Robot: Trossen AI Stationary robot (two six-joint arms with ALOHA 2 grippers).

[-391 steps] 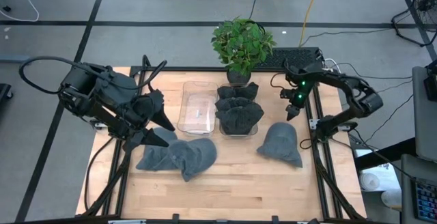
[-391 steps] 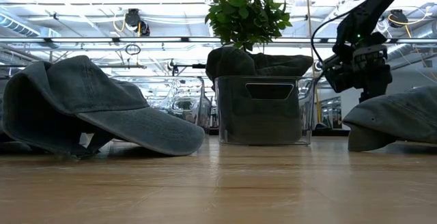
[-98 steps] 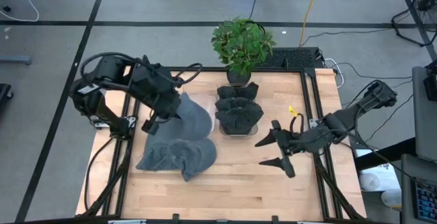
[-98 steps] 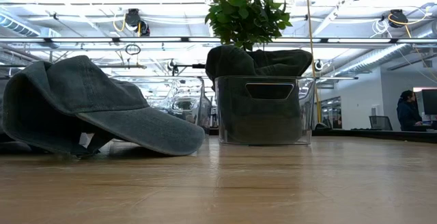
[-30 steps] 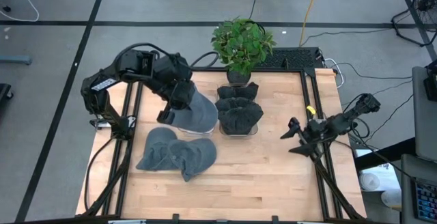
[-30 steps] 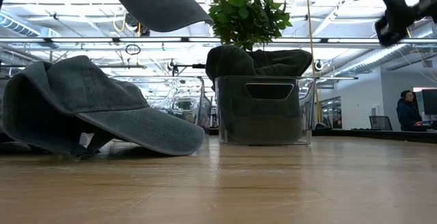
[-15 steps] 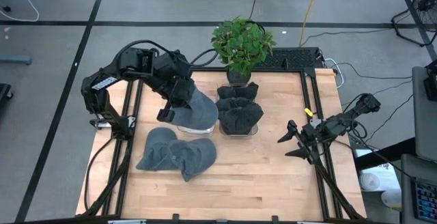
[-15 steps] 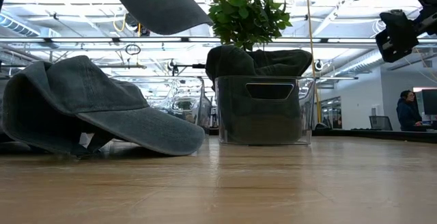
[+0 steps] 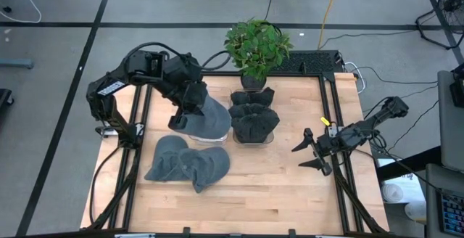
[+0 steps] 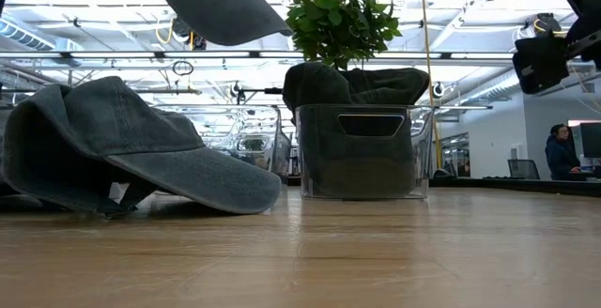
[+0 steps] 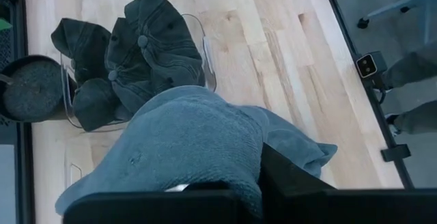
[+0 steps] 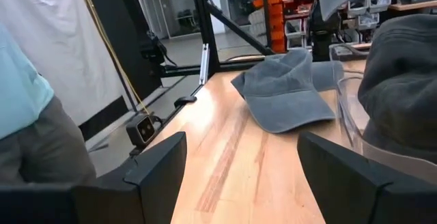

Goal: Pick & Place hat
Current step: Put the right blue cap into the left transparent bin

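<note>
You are looking at the left gripper [image 9: 190, 104] holding a hat [image 9: 206, 118] in the air, its fingers pinched tight on the cloth, and carrying it above the near-empty clear bin [image 9: 197, 131] that is standing just beside the full bin [image 9: 254, 138]. The hat is hanging crown-out with its brim drooping, which is probably why it is sitting high: it needs to clear the bin wall before going down. In the low view the hat [image 10: 208, 3] is floating well above the table [image 10: 300, 252].

The full bin is already carrying several hats [image 11: 147, 50], stacked in a row, so the held one is likely heading for the bin next to it. Two more hats [image 9: 187, 164] are lying in a heap on the table in front of the left arm, apart from both bins, waiting their turn.

The right gripper [image 9: 308, 151] is idling near the table's right edge, fingers spread wide and holding nothing, pointing back across the table toward the bins.

The table is pale wood, framed by black rails. A potted plant [image 9: 255, 46] is standing at its far edge behind the full bin. Beyond, you are seeing an open workshop with ceiling lights and shelving, and a person [image 10: 561, 153] is sitting far off at the right.
</note>
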